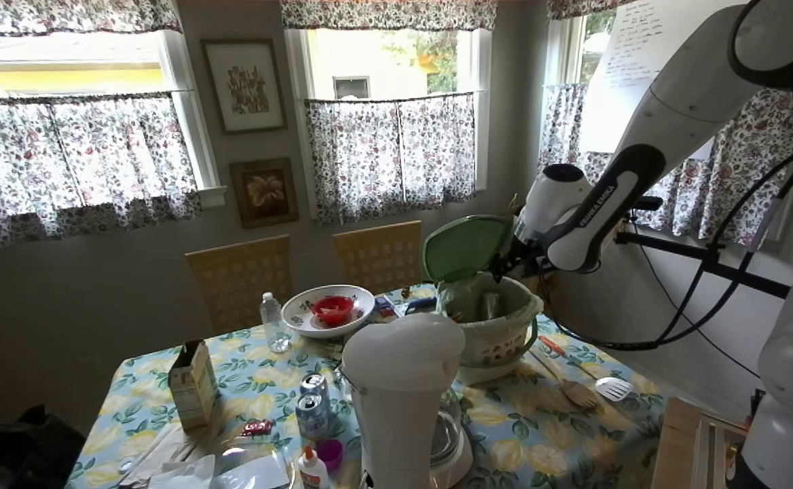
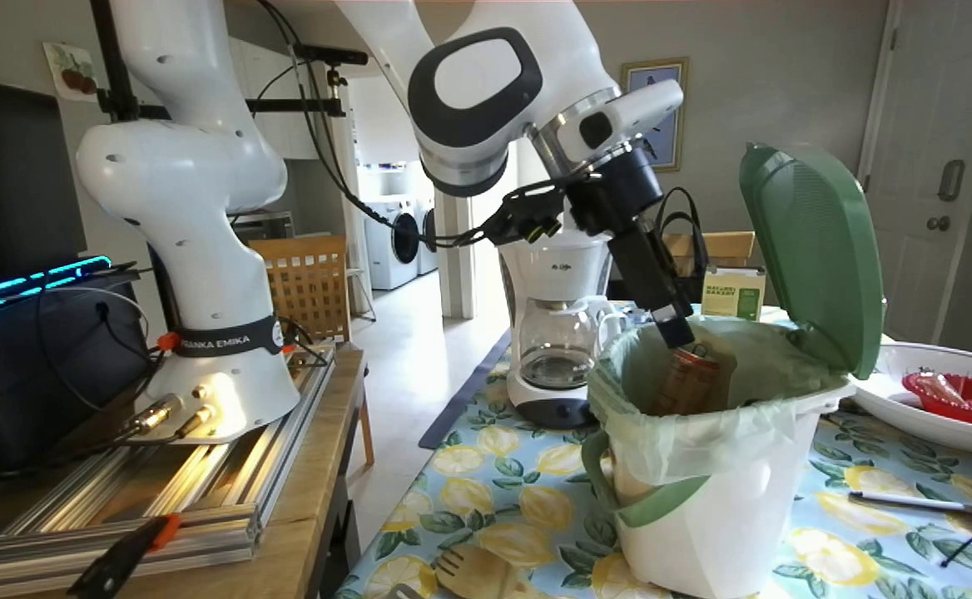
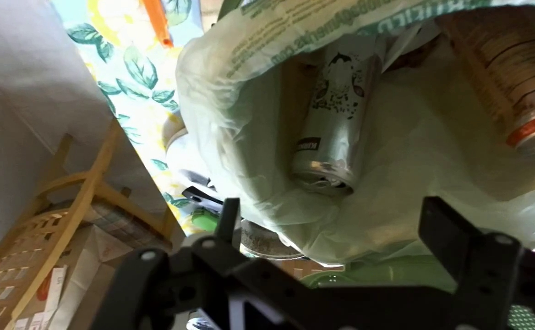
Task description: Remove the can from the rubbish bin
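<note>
Desk (image 1: 552, 435): below the hand (image 3: 330, 204)
Hand: spread, nothing held
Silver can (image 3: 337, 112): ahead of hand, inside bin (image 2: 723, 516)
Liner (image 3: 402, 176): being loose, may be pinched too

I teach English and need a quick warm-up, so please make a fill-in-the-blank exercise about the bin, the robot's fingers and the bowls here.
1. The lid of the bin is colored ____.
2. The silver can lies ____ the bin, rather than outside it.
3. The fingers stand ____, not shut.
4. The small bowl within the wide white bowl is colored ____.

Missing words: green; inside; open; red.
</note>
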Available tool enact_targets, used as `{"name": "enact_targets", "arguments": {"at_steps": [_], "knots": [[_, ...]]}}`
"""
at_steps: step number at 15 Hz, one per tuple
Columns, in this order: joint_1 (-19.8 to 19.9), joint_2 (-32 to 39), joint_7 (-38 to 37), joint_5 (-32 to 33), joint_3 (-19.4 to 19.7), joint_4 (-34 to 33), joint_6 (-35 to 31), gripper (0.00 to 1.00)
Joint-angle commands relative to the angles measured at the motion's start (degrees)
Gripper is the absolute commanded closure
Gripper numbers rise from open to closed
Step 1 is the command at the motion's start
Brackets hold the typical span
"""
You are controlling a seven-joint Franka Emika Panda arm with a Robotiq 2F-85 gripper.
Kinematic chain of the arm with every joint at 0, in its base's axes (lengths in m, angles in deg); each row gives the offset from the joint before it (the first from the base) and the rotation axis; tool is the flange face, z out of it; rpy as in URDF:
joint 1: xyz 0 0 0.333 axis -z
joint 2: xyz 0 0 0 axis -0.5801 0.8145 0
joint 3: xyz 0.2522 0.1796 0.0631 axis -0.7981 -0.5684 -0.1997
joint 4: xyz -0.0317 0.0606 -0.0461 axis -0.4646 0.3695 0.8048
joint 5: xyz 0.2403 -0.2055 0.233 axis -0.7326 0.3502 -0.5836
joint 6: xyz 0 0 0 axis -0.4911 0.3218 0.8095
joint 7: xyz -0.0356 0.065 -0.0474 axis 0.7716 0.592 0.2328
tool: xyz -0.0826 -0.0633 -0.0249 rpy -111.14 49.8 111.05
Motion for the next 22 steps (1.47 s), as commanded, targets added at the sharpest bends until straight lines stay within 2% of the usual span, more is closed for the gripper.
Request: {"name": "enact_targets", "arguments": {"at_steps": [1,5,8,11,18,22], "knots": [[-0.8,3.8,-8.1,7.8,2.0,-4.3,1.2,0.0],[-2.5,7.1,-12.2,12.0,2.7,-6.4,1.0,0.0],[-3.5,10.3,-12.1,13.2,2.8,-7.9,-0.1,0.0],[-3.8,13.2,-9.6,13.0,2.4,-9.0,-2.2,0.0],[-2.7,17.0,1.3,13.1,0.2,-9.9,-8.1,0.0],[-3.4,17.3,6.7,13.5,1.0,-11.0,-8.5,0.0]]}}
